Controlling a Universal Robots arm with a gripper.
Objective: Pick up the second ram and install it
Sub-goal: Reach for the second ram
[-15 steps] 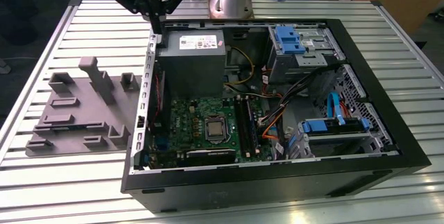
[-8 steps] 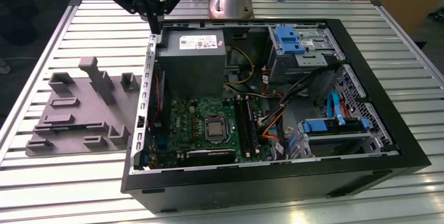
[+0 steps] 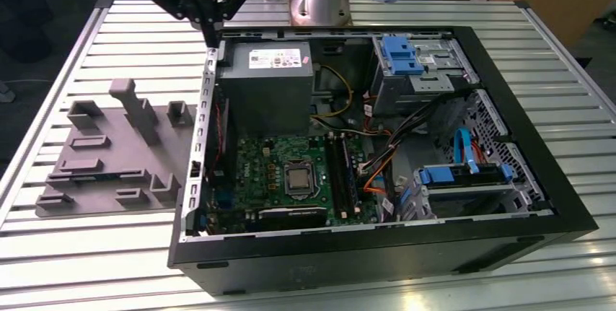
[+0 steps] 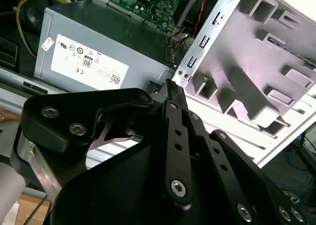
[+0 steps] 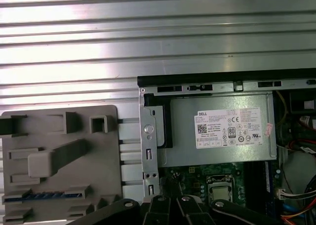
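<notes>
The second ram (image 5: 34, 196) is a thin dark blue stick lying in a slot of the grey holder block (image 5: 59, 136) on the table, beside the open computer case. In the exterior view the second ram (image 3: 101, 176) shows as a bluish strip on the near part of the holder block (image 3: 115, 145). My gripper (image 3: 210, 35) hangs high over the case's far corner on the exterior view's left, by the power supply (image 3: 265, 80). Its black fingers (image 4: 173, 89) are shut with nothing between them. The black memory slots (image 3: 337, 174) run along the green motherboard (image 3: 274, 174).
The black case wall (image 3: 385, 253) rims the motherboard. The metal edge of the case (image 5: 149, 151) stands between the holder block and the power supply. Blue drive bays (image 3: 409, 55) and loose cables (image 3: 376, 167) crowd the case on the exterior view's right. Everything rests on a slatted metal table (image 3: 58, 253).
</notes>
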